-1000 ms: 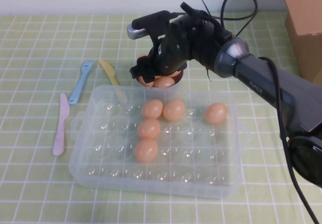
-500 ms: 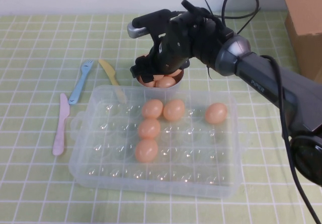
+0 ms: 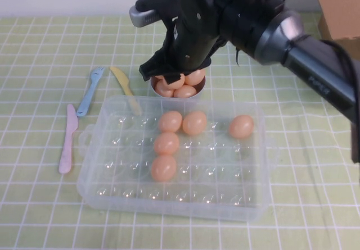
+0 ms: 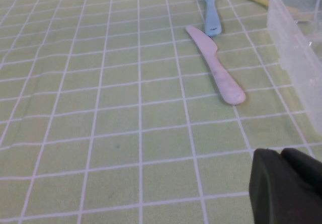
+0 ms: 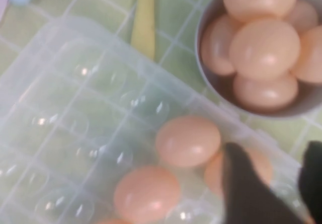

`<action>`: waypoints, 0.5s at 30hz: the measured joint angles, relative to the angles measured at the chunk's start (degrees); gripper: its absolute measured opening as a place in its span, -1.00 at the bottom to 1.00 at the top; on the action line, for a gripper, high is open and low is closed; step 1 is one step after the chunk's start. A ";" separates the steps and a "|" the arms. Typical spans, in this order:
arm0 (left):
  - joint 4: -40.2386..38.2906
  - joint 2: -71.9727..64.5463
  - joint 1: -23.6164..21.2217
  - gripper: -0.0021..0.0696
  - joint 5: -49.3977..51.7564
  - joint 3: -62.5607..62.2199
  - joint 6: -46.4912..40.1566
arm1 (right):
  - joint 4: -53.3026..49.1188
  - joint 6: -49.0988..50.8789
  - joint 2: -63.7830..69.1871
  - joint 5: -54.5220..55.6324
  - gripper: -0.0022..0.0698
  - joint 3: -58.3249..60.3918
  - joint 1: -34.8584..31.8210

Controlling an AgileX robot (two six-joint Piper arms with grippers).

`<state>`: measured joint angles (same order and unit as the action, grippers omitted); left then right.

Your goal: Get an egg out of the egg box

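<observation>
Five eggs (image 3: 163,168) in egg box (image 3: 90,174), perhaps six in bowl (image 5: 211,22).

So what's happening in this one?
The right gripper hangs open and empty above the near edge of a small bowl heaped with eggs, just behind the clear egg box. Five eggs sit in the box's cups. The left gripper sits low over the checked cloth, off to the box's left near a pink plastic knife and blue fork.
</observation>
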<state>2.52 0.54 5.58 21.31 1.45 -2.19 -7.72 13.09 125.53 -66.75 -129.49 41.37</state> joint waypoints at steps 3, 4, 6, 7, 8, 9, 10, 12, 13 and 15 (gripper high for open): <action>0.00 0.00 -0.41 -0.96 0.00 0.00 0.00 | -1.76 0.00 -3.36 -3.81 -0.63 0.00 1.56; 0.00 0.00 -0.41 -0.96 0.00 0.00 0.00 | -2.19 0.00 -4.37 -4.16 -0.73 0.00 1.90; 0.00 0.00 -0.51 -0.96 0.00 0.00 0.00 | -2.75 0.00 -7.31 -4.32 -0.88 1.30 2.93; 0.00 0.00 -0.51 -0.96 0.00 0.00 0.00 | -2.85 0.00 -8.67 -4.32 -0.91 2.16 3.47; 0.00 0.00 -0.51 -0.96 0.00 0.00 0.00 | -2.85 0.00 -10.42 -4.40 -0.94 3.42 4.05; 0.00 0.00 -0.51 -0.96 0.00 0.00 0.00 | -2.85 0.00 -12.20 -4.53 -0.95 4.85 4.64; 0.00 0.00 -0.51 -0.96 0.00 0.00 0.00 | -2.85 0.00 -14.01 -4.53 -0.96 6.47 5.01; 0.00 0.00 -0.51 -0.96 0.00 0.00 0.00 | -2.85 0.00 -17.66 -4.53 -0.97 10.29 6.03; 0.00 0.00 -0.51 -0.96 0.00 0.00 0.00 | -2.85 0.00 -19.11 -4.62 -0.97 11.94 6.29; 0.00 0.00 -0.51 -0.96 0.00 0.00 0.00 | -2.85 0.00 -22.72 -4.72 -0.98 16.42 6.64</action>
<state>2.52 0.54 5.07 21.31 1.45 -2.19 -10.57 13.09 102.81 -71.47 -113.07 48.01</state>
